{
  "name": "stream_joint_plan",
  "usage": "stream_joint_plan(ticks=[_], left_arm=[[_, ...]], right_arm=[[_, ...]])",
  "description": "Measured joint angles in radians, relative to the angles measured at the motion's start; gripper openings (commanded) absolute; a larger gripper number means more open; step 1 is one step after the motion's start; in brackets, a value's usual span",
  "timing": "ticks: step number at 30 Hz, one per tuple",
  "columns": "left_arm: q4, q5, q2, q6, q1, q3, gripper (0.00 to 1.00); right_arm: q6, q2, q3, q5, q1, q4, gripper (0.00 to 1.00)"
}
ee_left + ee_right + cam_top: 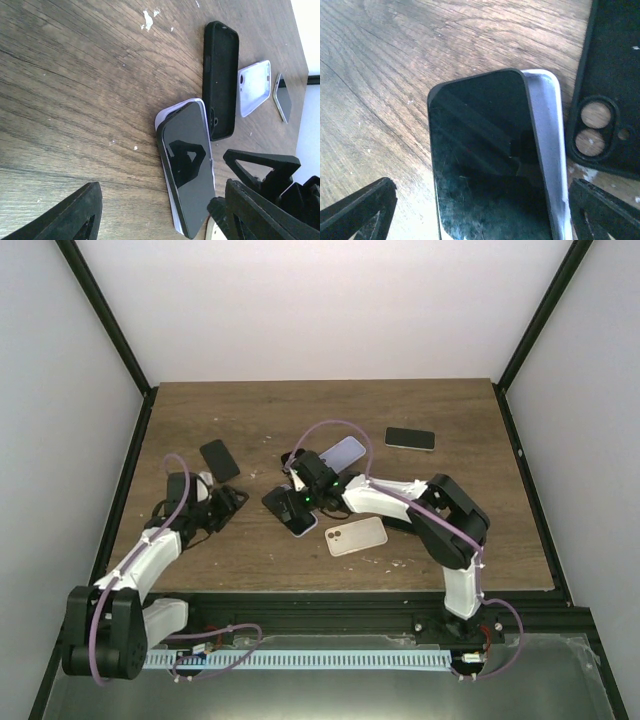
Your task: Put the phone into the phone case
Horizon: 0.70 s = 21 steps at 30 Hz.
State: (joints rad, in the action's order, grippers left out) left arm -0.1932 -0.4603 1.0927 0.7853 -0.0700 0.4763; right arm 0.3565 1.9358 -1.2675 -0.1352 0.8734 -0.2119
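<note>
A black-screened phone [485,160] lies skewed on a lavender case [547,130], whose edge shows along the phone's right side. My right gripper [482,200] is open, its fingers straddling the phone's near end without touching it. The pair also shows in the left wrist view, phone [192,160] on case [161,118], and in the top view [304,525] under the right gripper [300,505]. My left gripper [230,502] is open and empty to the left; in its own view the gripper [160,207] faces the phone.
A black empty case [220,75] lies just beyond the phone, also in the right wrist view [615,60]. A second lavender case [342,451], a black phone [410,438], another black phone [219,460] and a beige phone [356,535] case lie around.
</note>
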Motion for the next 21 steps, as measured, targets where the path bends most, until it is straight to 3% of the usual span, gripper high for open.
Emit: stream_joint_plan(ticks=[9, 21], left_arm=[[0.089, -0.045, 0.131, 0.018, -0.05, -0.002, 0.6], [0.115, -0.052, 0.249, 0.005, -0.089, 0.013, 0.49]], right_arm=[[0.018, -0.031, 0.094, -0.082, -0.102, 0.016, 0.68], [0.033, 0.002, 0.107, -0.19, -0.107, 0.059, 0.53]])
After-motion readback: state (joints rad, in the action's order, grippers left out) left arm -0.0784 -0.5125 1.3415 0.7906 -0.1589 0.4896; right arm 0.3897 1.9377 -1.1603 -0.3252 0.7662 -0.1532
